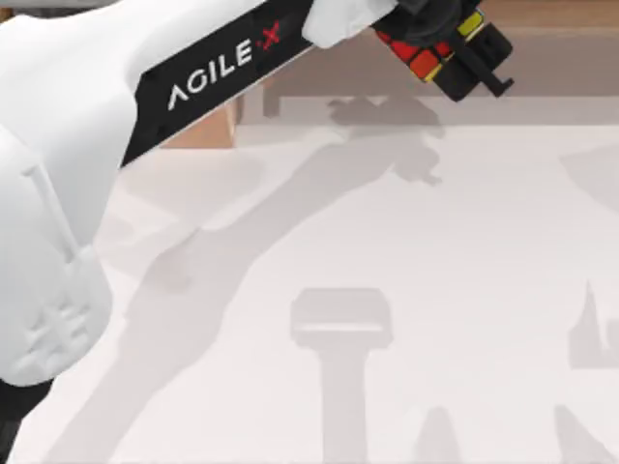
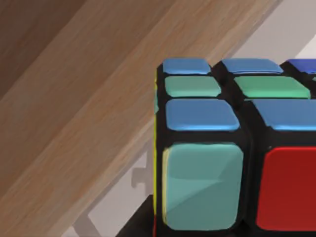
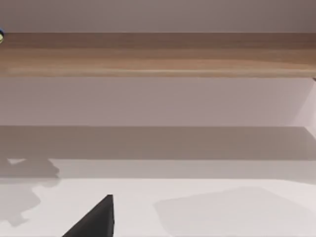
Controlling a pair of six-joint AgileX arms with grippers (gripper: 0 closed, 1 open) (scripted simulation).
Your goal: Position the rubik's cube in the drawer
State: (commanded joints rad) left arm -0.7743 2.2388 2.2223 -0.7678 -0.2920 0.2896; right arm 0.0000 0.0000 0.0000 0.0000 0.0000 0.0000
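Top view: left hand (image 1: 462, 50) grasping rubik's cube (image 1: 426, 53), red, orange, yellow squares, black grid.

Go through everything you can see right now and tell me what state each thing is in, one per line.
rubik's cube: held off the table, at the top view's far edge, over the wooden shelf.
left gripper: shut on the rubik's cube, arm stretched across the table.
wooden shelf: runs along the far side, nothing resting on its visible part.
table: bare white surface, crossed by arm shadows.

A pale table (image 1: 406, 290) carries a light-wood shelf (image 1: 542, 19) at its far edge.
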